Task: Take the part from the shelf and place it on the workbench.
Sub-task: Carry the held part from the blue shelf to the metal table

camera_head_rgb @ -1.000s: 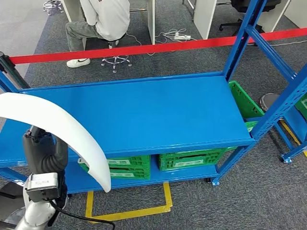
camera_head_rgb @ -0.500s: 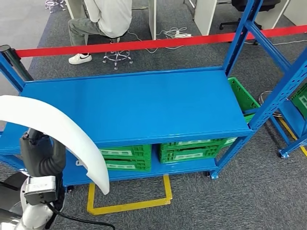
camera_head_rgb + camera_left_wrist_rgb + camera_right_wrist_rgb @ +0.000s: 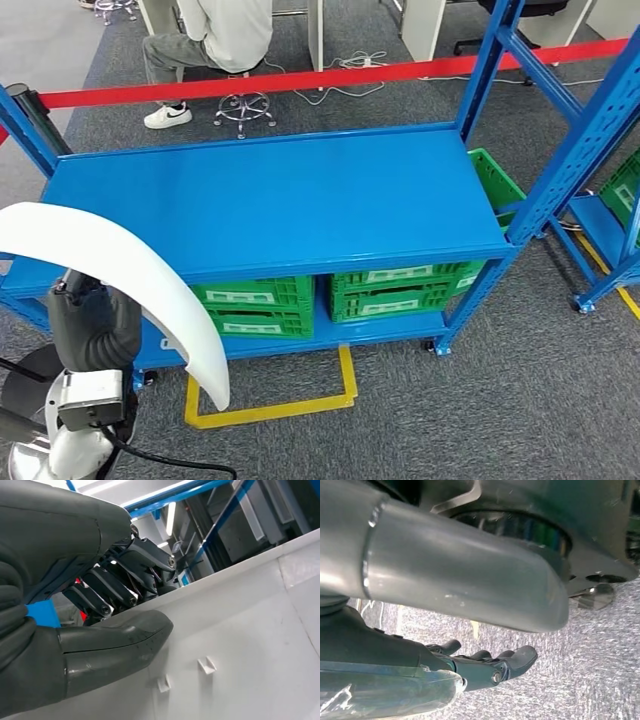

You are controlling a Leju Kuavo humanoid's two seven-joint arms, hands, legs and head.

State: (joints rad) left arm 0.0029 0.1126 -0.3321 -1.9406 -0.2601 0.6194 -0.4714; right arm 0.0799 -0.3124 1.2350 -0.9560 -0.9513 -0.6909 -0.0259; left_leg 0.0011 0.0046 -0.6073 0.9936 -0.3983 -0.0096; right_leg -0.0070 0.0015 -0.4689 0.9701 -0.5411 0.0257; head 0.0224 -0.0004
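The blue steel shelving unit [image 3: 287,200] with its flat painted top now fills the middle of the head view and sits squarer to the robot than it did a second ago. The whole picture has slid across, so this is the camera turning or stepping, not the rack moving. I judge the robot to be backing away from the rack it took the part from, with the carry to the workbench still in its early part and the set-down not yet begun.

Green slatted plastic crates [image 3: 260,306] sit on the lower level, and a red barrier tape [image 3: 302,78] runs across the far side, with a seated person [image 3: 219,30] beyond it.

The long white curved plastic panel [image 3: 128,265], smooth and arched like a fender, stays at the near left, held off the floor ahead of the rack's left end. Its inner face carries small moulded clips.

The left hand [image 3: 113,610] grips the panel's edge, thumb pressed on the inner face and dark fingers wrapped over the rim.

The right hand [image 3: 486,667] hangs over grey carpet, fingers loosely extended and holding nothing.
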